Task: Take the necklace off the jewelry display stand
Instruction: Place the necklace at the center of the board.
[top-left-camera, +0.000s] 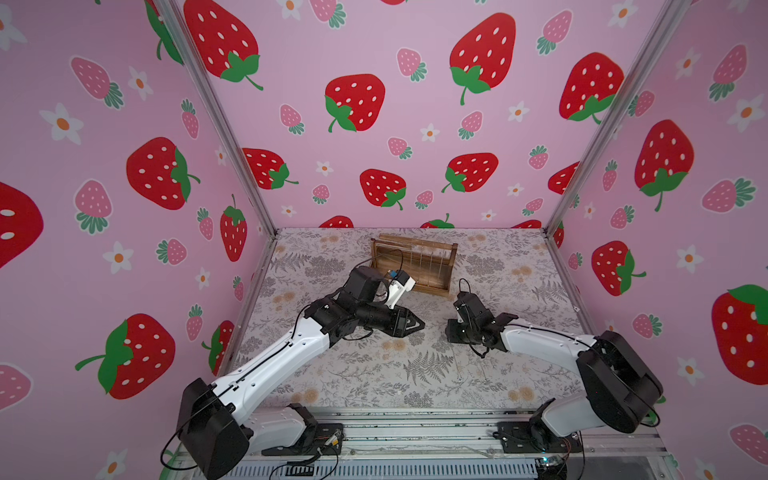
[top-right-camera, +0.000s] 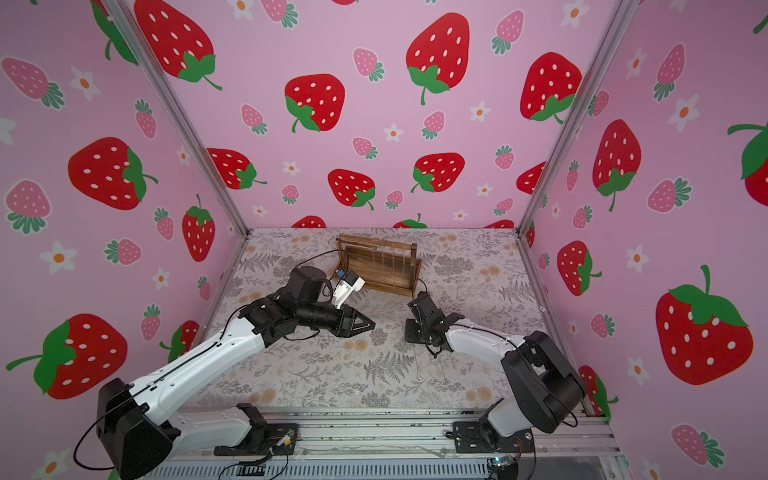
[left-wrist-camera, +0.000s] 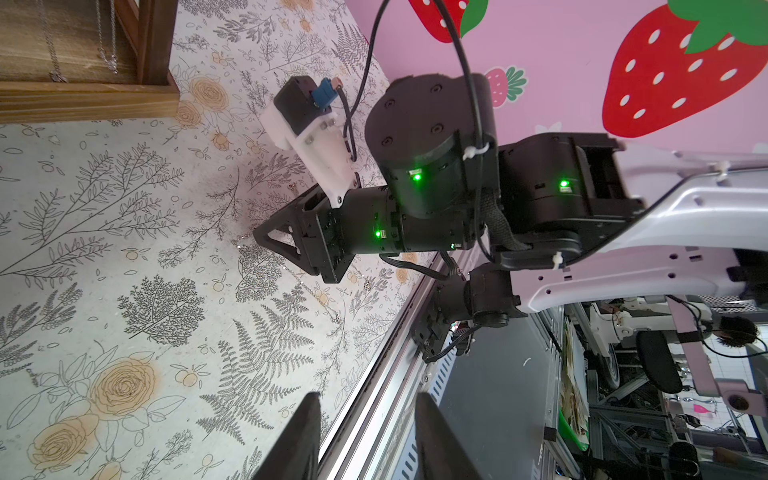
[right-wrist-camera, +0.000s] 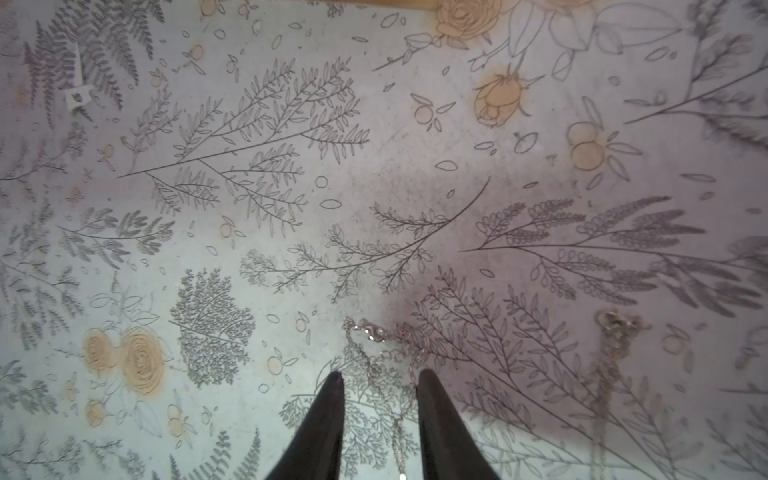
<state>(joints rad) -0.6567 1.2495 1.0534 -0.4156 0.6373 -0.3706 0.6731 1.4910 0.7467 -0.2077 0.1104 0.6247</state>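
Above mat (right-wrist-camera: 291, 166), right gripper (right-wrist-camera: 380, 374) (half open) straddles necklace (right-wrist-camera: 371, 331).

Far edge of tabletop (top-left-camera: 519, 266), middle: jewelry display stand (top-left-camera: 415, 266) in the way. Left arm (top-left-camera: 274, 361) slants across centre, right arm (top-left-camera: 536, 336) close by, narrow gap between. Far corners free.
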